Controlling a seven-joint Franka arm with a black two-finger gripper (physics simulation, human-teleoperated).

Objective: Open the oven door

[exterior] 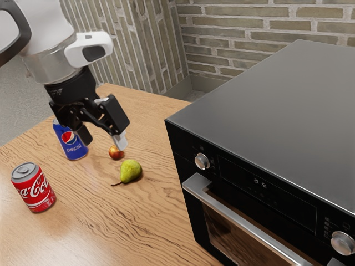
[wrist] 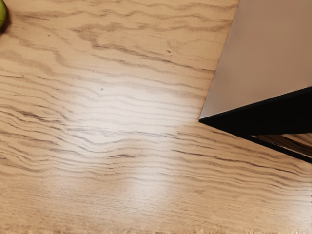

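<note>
On the table (exterior: pixel 83 235), a Coke can (exterior: pixel 34 188) and a Pepsi can (exterior: pixel 72 147) stand; gripper (exterior: pixel 104 143) spread, oven door (exterior: pixel 221 233) closed

Black-fronted oven (exterior: pixel 183 149), red-and-white can (exterior: pixel 34 189), green pear (exterior: pixel 131 171), wavy-grained tan table (exterior: pixel 116 233)

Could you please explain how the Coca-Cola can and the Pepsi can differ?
The Coca-Cola can is red with white lettering; the Pepsi can is blue with a round logo. The Coca-Cola can is unobstructed, while the end effector partly hides the Pepsi can. Both stand upright.
</note>
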